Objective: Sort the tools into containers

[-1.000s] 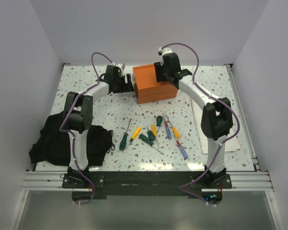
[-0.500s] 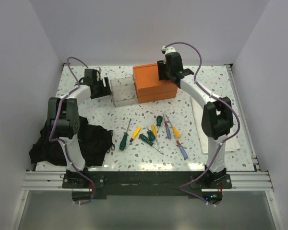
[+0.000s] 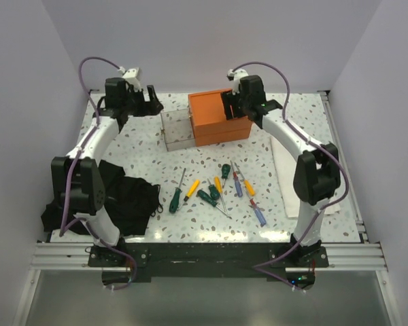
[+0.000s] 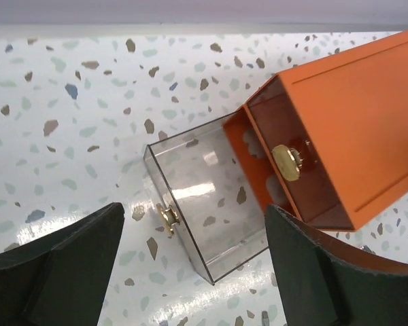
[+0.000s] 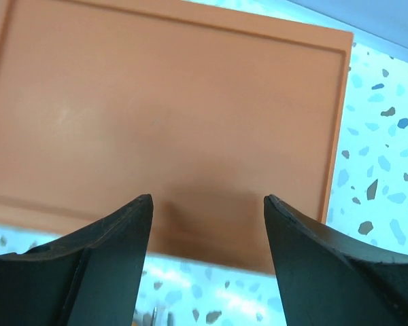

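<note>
Cloth of a crumpled black sort [image 3: 126,200] lay at the near left of the table, no part of the job. Above it the left gripper [image 3: 149,102] had drawn back toward the far left corner. Half a second before, it had been down at the clear bin [image 3: 177,129], and a second before, at the left end of the orange box [image 3: 221,119]. Its fingers [image 4: 68,265] were spread wide with nothing between them.

The bin, slid out leftward over that second, stood on the table at a slight angle, its brass knob [image 4: 166,216] facing the left gripper. Its far end was at the box's open mouth; whether it touched or sat just inside could not be told. It held nothing.

Nearer the bases, the screwdrivers [image 3: 216,190] lay in the same loose scatter in the middle of the table, well apart from both containers and not yet sorted. With a container now out and open, the next step was probably to start picking them up.

The right gripper [image 3: 230,107] remained over the top of the orange box, its jaws parted and gripping nothing; whether it pressed on the lid could not be told. A white towel [image 3: 283,173] lay along the right side.
</note>
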You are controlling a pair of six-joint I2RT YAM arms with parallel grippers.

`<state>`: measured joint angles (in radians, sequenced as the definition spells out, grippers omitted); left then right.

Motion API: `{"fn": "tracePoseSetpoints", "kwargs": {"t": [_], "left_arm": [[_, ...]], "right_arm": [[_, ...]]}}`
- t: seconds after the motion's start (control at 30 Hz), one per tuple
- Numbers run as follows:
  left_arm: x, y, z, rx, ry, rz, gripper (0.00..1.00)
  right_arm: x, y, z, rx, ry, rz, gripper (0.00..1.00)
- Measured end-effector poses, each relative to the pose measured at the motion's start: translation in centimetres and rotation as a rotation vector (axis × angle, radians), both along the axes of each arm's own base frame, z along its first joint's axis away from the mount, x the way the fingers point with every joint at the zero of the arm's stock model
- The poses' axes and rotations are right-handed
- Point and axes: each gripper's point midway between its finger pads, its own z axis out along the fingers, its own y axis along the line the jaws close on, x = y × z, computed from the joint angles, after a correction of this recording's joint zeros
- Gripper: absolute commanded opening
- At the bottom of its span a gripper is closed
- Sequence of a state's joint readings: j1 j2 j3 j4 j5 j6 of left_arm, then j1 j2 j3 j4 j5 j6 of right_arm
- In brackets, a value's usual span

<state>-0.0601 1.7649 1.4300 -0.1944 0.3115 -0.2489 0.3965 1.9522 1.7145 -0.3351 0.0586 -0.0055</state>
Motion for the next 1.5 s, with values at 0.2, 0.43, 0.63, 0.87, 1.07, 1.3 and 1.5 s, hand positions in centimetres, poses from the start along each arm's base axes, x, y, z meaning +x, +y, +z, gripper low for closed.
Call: {"fn": "tracePoseSetpoints", "kwargs": {"t": [0.2, 0.43, 0.63, 0.87, 1.07, 1.3, 1.5], "left_arm": [[-0.5, 0.1, 4.0, 0.016, -0.112, -0.015, 0.86], [-1.3, 0.8, 1.0, 0.027, -0.043, 0.028, 0.85], [-1.1, 1.9, 0.4, 0.055, -0.033, 0.089, 0.84], [-2.4, 3.2, -2.2, 0.1, 0.028, 0.152, 0.84], [-3.8, 3.7, -1.7, 0.112, 0.024, 0.173, 0.85], [-4.6, 4.5, 0.0, 0.127, -0.022, 0.212, 0.85], [-5.3, 5.1, -0.9, 0.147, -0.004, 0.236, 0.85]], "right_arm": [[-8.2, 1.3, 2.8, -0.01, -0.061, 0.368, 0.7], [-15.8, 2.4, -0.7, -0.073, -0.04, 0.694, 0.65], [-20.6, 1.6, -6.7, -0.157, 0.122, 0.847, 0.61], [-21.8, 2.9, -9.1, -0.18, 0.192, 0.885, 0.61], [-19.4, 2.7, -11.5, -0.144, 0.29, 0.625, 0.58], [-16.8, 2.6, -11.2, -0.112, 0.3, 0.401, 0.6], [-16.4, 1.9, -11.2, -0.127, 0.301, 0.331, 0.56]]}}
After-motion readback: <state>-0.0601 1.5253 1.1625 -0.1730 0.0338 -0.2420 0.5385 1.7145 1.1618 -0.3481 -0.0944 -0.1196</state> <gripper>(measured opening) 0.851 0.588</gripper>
